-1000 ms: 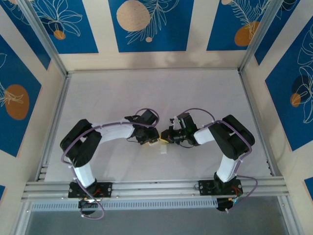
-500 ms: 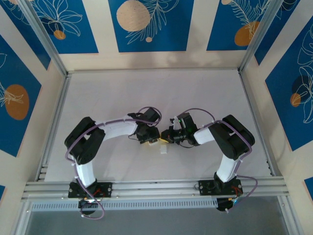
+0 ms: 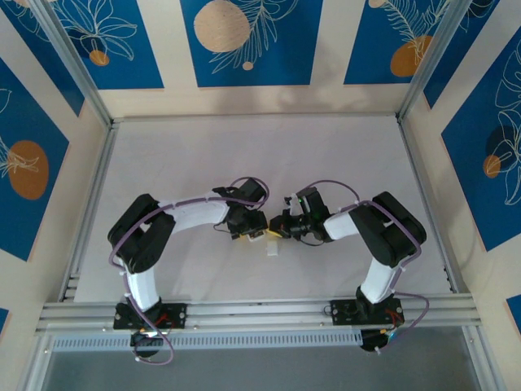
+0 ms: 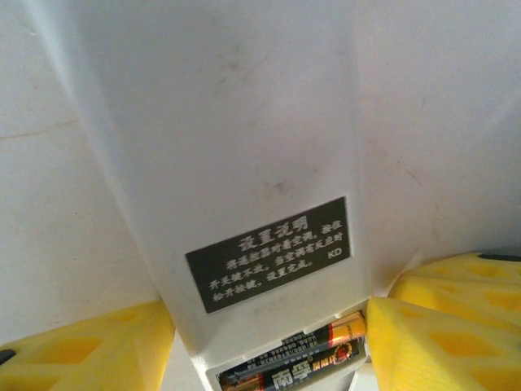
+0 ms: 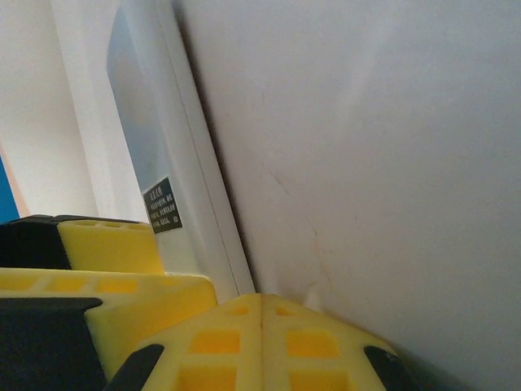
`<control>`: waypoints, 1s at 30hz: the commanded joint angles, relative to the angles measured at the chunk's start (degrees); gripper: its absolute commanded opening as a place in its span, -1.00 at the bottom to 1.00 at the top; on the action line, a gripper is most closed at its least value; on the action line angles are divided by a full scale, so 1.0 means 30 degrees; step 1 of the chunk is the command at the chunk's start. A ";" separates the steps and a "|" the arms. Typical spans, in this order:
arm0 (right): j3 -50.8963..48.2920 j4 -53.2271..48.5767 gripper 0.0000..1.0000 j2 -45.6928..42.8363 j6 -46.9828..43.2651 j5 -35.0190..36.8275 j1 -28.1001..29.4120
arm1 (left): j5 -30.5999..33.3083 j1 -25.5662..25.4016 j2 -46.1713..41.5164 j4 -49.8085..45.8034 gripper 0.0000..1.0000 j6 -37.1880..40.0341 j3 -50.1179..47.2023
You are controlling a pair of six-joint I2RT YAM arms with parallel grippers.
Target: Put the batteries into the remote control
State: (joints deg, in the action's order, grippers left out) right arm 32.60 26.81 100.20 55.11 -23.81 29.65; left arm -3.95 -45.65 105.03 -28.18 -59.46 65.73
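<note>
Remote [image 4: 244, 163], label side up, sits mid-bench [image 3: 244, 155] between both arms, batteries [image 4: 301, 362] seated in its open bay. The left pincer [image 4: 269, 342] flanks it, grip impossible to tell; the right pincer [image 5: 260, 305] is closed beside its edge.

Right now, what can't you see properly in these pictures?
- Batteries: left wrist view, the bottom edge cuts off their slot, so I can't see their far ends.
- Remote control: top view, too small, and the arms crowd over it.
- Label: right wrist view, print too tiny to read.
- Left jaws: left wrist view, can't tell whether they pinch the remote control or just sit beside it.
</note>
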 commanded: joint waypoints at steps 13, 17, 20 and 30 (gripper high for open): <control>0.0389 -0.2146 -0.59 -0.1504 -0.0989 0.0103 -0.0068 | 0.0409 0.0415 -0.2594 0.0226 0.47 0.0274 -0.0998; 0.0639 -0.2128 -0.39 -0.1431 -0.1025 -0.0024 -0.0013 | -0.0087 0.1115 -0.3554 0.2410 0.41 0.0637 -0.2396; 0.0912 -0.2121 -0.37 -0.1180 -0.1165 -0.0133 0.0198 | -0.0301 0.1603 -0.3589 0.3084 0.34 0.1150 -0.2857; 0.1875 -0.2241 -0.39 0.0220 -0.1405 -0.0449 0.0753 | -0.0660 0.2216 -0.2922 0.4145 0.26 0.1404 -0.3941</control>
State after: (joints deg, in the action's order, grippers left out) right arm 37.06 21.32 99.31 52.12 -23.81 31.31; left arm -4.54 -39.75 95.09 -17.12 -56.40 54.92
